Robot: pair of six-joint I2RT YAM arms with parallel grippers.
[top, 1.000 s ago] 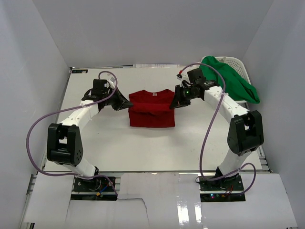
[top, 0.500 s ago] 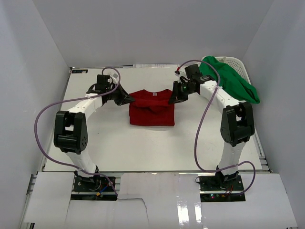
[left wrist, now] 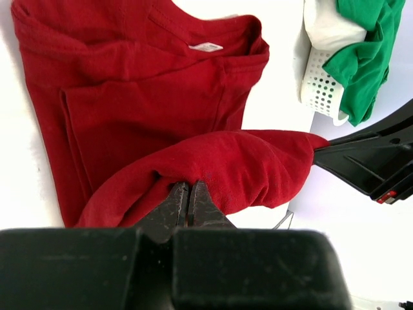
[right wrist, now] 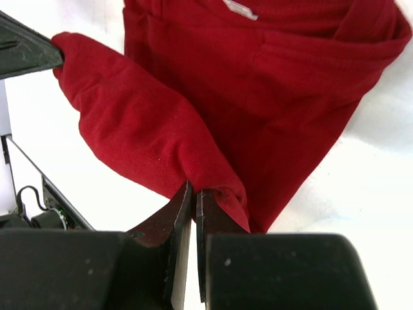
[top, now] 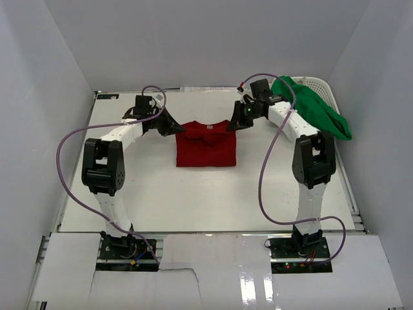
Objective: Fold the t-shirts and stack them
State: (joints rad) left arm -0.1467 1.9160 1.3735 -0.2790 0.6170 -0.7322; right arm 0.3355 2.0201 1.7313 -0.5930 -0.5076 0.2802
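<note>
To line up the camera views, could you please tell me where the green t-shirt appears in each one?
Top external: the green t-shirt lies far right, draped over the white basket.
Left wrist: upper right corner, hanging over the basket's rim.
Right wrist: not in it.
Shared landmark: the red t-shirt, by its white neck label, in all three views.

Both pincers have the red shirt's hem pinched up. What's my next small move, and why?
Likely ease both forward and down, laying the hem near the collar. The left pincer and right pincer are shut on the red t-shirt, with that edge held above the rest and the fold unfinished.
</note>
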